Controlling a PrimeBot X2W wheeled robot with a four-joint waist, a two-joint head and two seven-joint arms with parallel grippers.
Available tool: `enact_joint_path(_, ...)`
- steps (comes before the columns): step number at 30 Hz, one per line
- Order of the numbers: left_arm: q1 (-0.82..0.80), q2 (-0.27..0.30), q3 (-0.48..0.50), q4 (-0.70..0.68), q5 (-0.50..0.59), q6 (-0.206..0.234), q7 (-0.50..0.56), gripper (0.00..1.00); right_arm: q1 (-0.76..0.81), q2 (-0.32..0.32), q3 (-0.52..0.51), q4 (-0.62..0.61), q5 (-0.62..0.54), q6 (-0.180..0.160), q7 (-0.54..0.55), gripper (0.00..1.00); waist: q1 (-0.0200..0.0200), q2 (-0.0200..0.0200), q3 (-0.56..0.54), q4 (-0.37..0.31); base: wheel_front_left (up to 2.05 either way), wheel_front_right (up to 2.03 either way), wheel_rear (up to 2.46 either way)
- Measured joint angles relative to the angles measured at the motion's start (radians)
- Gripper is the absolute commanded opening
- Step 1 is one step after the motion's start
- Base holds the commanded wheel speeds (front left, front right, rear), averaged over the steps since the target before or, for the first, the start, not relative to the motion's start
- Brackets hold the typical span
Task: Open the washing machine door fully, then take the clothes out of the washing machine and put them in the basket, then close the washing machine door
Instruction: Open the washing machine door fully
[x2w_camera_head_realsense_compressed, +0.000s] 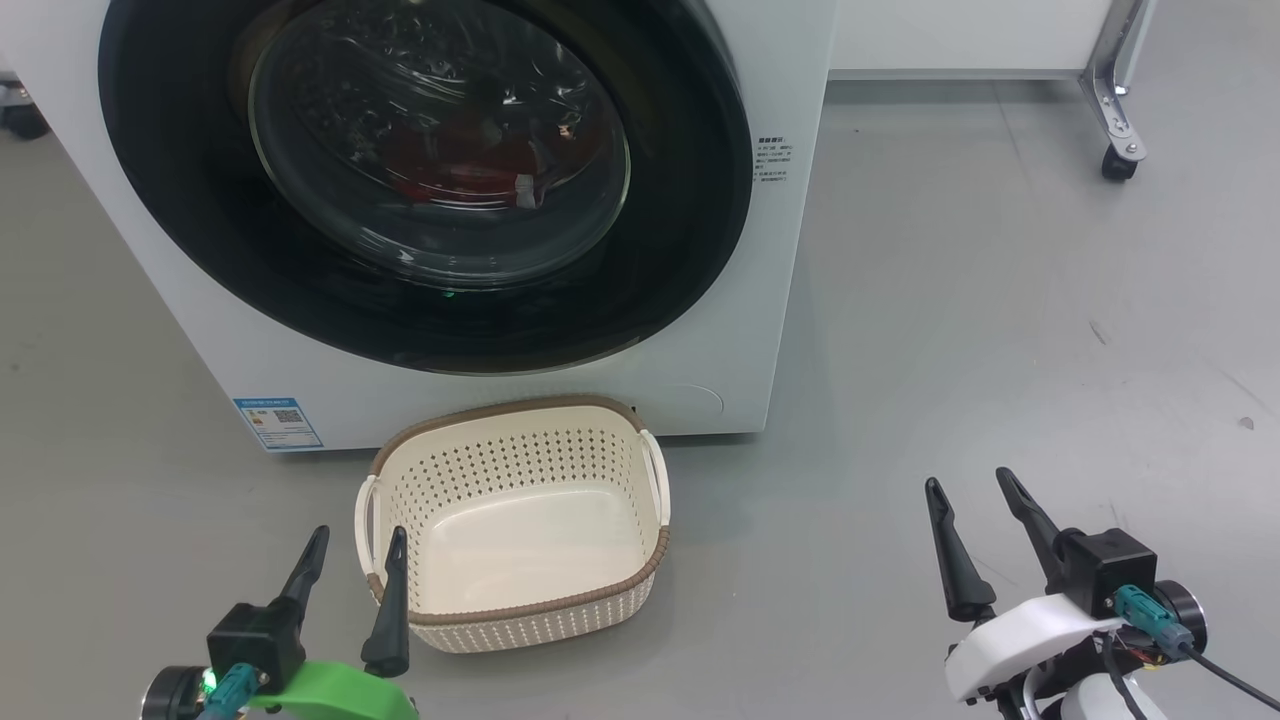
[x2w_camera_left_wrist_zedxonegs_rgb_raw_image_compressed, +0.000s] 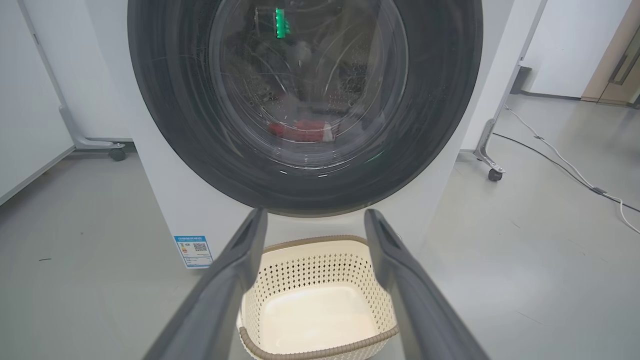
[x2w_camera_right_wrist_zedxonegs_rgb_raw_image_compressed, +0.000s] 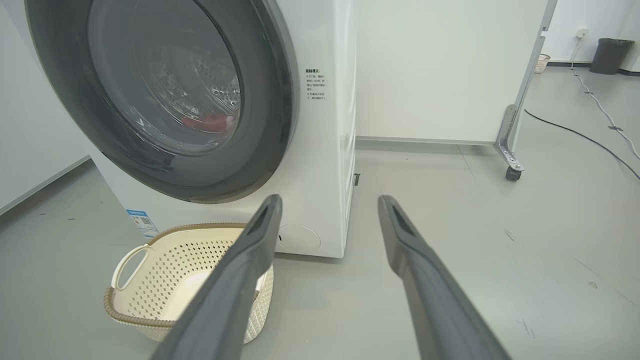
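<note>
Your left gripper is nearest: two long, dark, tapered fingers spread wide with nothing between them. Your right gripper is just as wide and just as empty, its fingers over the smooth grey floor.

Just ahead of the left jaws, and well off to the left of the right jaws, stands the basket. It is cream plastic and rounded-rectangular, with sides pierced by rows of small holes, a brown woven-look rim and a white loop handle at each side. It sits upright with its mouth up and its bottom bare. You can't read its long axis from here.

Straight beyond the basket and close behind it rises the washing machine, a glossy white box with a blue label at its lower left corner. The washing machine door lies shut against the front, facing your jaws. It has a wide glossy black ring around a bulging clear glass bowl.

Through that glass you see the clothes, a crumpled red heap with a white patch, low in the perforated steel drum.

Farther off, beyond the right jaws, a metal frame leg on a caster stands clear of the machine.
</note>
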Motion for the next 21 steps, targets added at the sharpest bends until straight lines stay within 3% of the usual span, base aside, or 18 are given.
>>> enact_joint_path(1, 0.000, 0.000, 0.000, 0.001, 0.000, 0.000, 0.000, 1.00, 0.000, 0.000, -0.001, 0.000, -0.001, 0.000, 0.000, 0.91, 0.0000, 0.0000, 0.000, 0.000, 0.00, 0.00, 0.00)
enact_joint_path(2, 0.000, -0.001, 0.000, 0.001, 0.000, 0.000, 0.000, 1.00, 0.000, 0.001, -0.003, 0.000, -0.001, 0.000, 0.000, 0.35, 0.0000, 0.0000, 0.001, 0.000, 0.00, 0.00, 0.00)
enact_joint_path(3, 0.000, -0.001, -0.001, 0.001, 0.000, 0.000, 0.000, 1.00, 0.000, 0.002, -0.004, 0.000, -0.001, 0.000, 0.000, 0.00, 0.0000, 0.0000, 0.001, 0.001, 0.00, 0.00, 0.00)
enact_joint_path(14, -0.002, -0.007, -0.001, 0.001, 0.001, 0.000, 0.000, 1.00, -0.001, 0.021, -0.018, 0.002, 0.011, 0.030, -0.004, 0.00, 0.0000, 0.0000, 0.007, 0.002, 0.00, 0.00, 0.00)
enact_joint_path(21, -0.008, -0.009, -0.001, -0.011, 0.001, 0.000, 0.000, 1.00, -0.007, 0.067, -0.107, -0.001, 0.163, 0.064, -0.005, 0.00, 0.0000, 0.0000, 0.017, 0.007, 0.00, 0.00, 0.00)
